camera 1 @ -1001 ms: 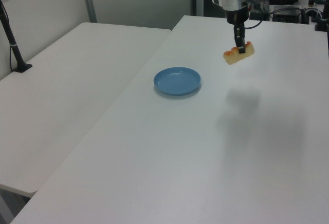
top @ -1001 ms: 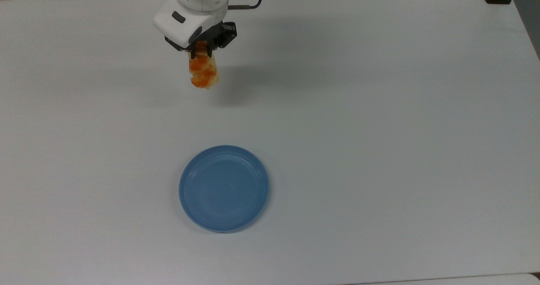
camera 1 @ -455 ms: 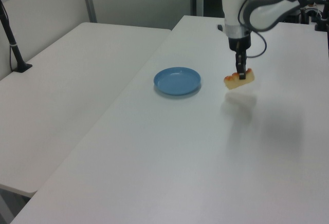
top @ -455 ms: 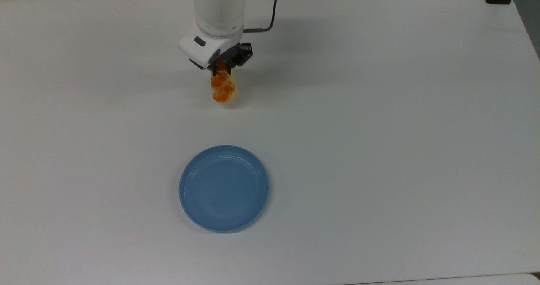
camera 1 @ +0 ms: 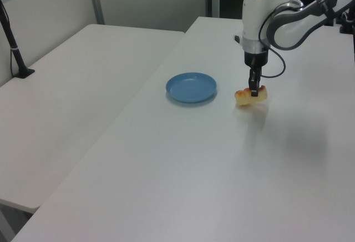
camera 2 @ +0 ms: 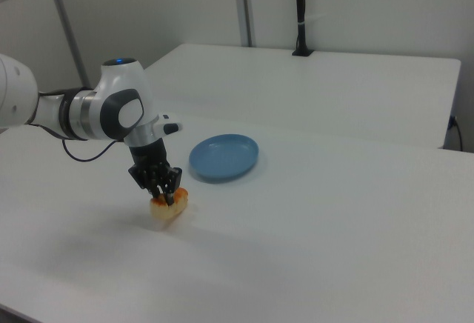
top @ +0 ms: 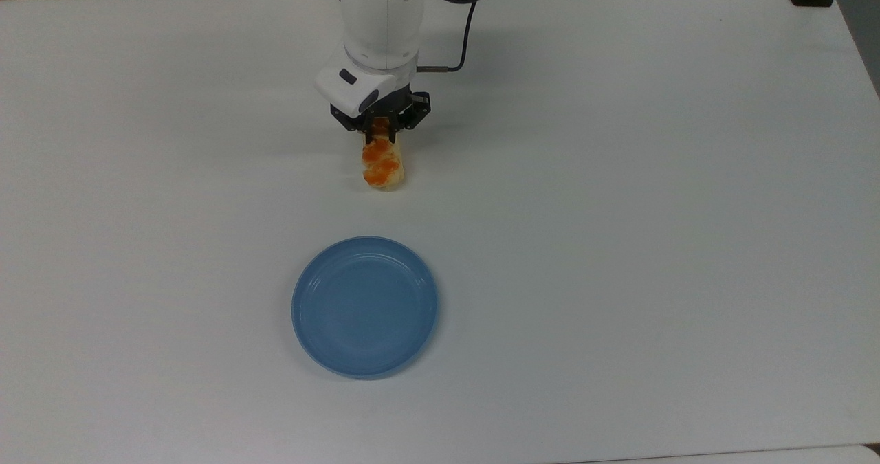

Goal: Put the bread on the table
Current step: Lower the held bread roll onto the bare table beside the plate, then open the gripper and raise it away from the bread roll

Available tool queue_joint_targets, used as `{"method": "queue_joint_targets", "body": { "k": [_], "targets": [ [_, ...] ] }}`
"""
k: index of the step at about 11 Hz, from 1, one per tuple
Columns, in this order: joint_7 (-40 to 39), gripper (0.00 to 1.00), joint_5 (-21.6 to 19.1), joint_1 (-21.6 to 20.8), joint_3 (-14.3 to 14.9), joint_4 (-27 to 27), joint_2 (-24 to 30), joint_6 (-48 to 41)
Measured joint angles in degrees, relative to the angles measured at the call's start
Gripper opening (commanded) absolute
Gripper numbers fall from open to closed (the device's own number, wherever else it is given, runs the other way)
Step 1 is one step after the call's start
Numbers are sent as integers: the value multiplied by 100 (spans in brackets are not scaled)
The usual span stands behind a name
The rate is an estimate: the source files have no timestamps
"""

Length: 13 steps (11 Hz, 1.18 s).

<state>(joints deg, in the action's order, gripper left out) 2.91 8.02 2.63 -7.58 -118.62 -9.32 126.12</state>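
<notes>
My claw (top: 382, 133) is clamped on the bread (top: 383, 165), which hangs just below me, at or barely above the tabletop (top: 653, 175). The blue plate (top: 365, 306) sits well clear. I should settle it flat, then part my fingers gently.
</notes>
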Motion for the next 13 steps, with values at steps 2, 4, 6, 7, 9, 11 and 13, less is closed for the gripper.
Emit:
{"method": "queue_joint_targets", "body": {
  "k": [2, 4, 6, 7, 9, 11, 13],
  "targets": [
    [38, 100, 186, -20, 0, -13, -79, 49],
    [56, 100, 236, -20, 0, -13, -91, 49],
    [60, 100, 238, -20, 0, -13, -91, 49],
    [61, 100, 239, -20, 0, -9, -91, 49],
    [61, 100, 240, 7, 2, 47, -69, 49],
    [63, 100, 186, 189, 23, 581, 79, -533],
    [50, 100, -227, 447, 66, 1582, 348, -1718]
  ]
}}
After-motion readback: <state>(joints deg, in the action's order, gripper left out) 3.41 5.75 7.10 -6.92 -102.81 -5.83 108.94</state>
